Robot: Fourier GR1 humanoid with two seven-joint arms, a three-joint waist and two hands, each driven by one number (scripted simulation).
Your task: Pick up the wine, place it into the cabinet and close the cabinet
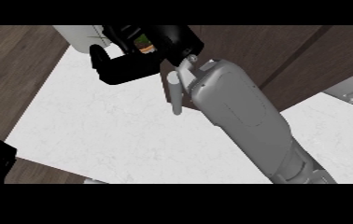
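My right hand (138, 55) is raised at the top middle, at the end of the grey forearm (241, 111) that comes in from the lower right. Its black fingers and thumb curl round the wine (144, 46). Only a small green and orange patch of the bottle shows between them. The hand is in front of the dark brown cabinet (276, 50), just above the cabinet's grey bar handle (176, 94). A black shape at the left edge is my left hand (5, 157), mostly cut off.
The white marble counter (103, 129) spreads below the hand. Brown wood panels stand at the left (24, 73) and across the top right. A pale rounded object (79, 36) sits at the top left behind the hand.
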